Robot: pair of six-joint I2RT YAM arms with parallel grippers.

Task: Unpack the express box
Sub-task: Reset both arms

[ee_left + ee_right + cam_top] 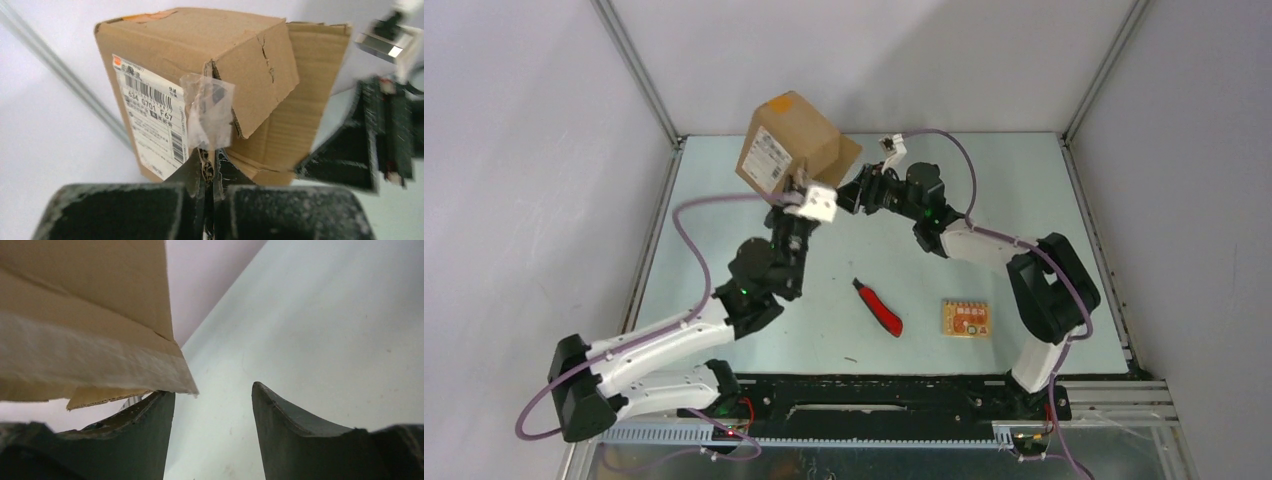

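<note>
The express box [786, 140] is a brown carton with a white label. It hangs tilted above the far left of the table. My left gripper [802, 190] is shut on a torn cardboard flap at its lower edge. In the left wrist view the fingers [209, 160] pinch that flap below crumpled clear tape [207, 112], with the box [200, 65] above. My right gripper [849, 190] stands open just right of the box. In the right wrist view a taped flap [90, 325] sits over its left finger [145, 430]. Nothing is between the fingers of this gripper [212, 395].
A red-and-black utility knife [879, 307] lies mid-table. A flat orange-yellow packet [965, 318] lies to its right. White walls with metal frame posts [639, 75] close in the table at the back and both sides.
</note>
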